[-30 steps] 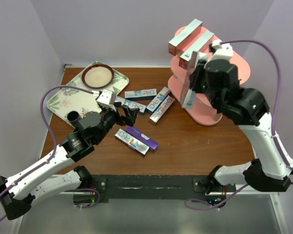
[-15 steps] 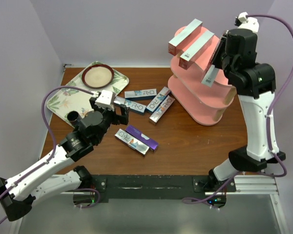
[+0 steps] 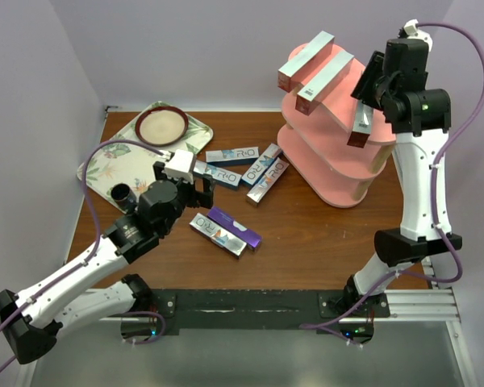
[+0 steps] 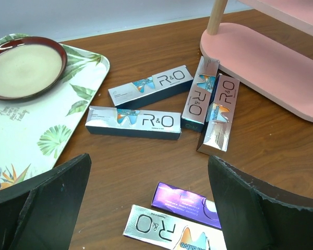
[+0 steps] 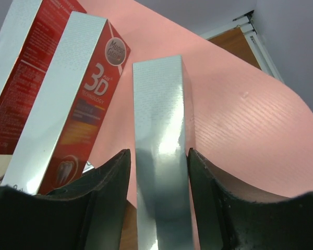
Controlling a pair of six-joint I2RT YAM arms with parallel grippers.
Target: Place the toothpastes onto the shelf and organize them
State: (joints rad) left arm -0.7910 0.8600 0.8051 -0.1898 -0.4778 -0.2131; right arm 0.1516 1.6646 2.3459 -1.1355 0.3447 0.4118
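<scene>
My right gripper (image 3: 369, 103) is opening around a silver toothpaste box (image 3: 360, 127) over the right part of the top board of the pink shelf (image 3: 339, 173). In the right wrist view the box (image 5: 159, 135) stands between my fingers (image 5: 101, 198) above the pink board (image 5: 235, 104). Two red-and-silver boxes (image 3: 305, 60) (image 3: 327, 82) lie on the top board. My left gripper (image 3: 200, 187) is open and empty above a purple box (image 4: 185, 203) and a silver box (image 4: 167, 232). Several more boxes (image 4: 133, 123) lie beyond it on the table.
A leaf-patterned tray (image 3: 105, 165) with a round plate (image 3: 162, 125) lies at the back left. In the left wrist view the tray (image 4: 52, 125) is at the left and the shelf's lowest board (image 4: 271, 67) at the right. Purple walls close in the table.
My right arm has swung toward the back and to the right, carrying the silver box from the shelf's front side to over the top board. My left gripper has shifted slightly.
</scene>
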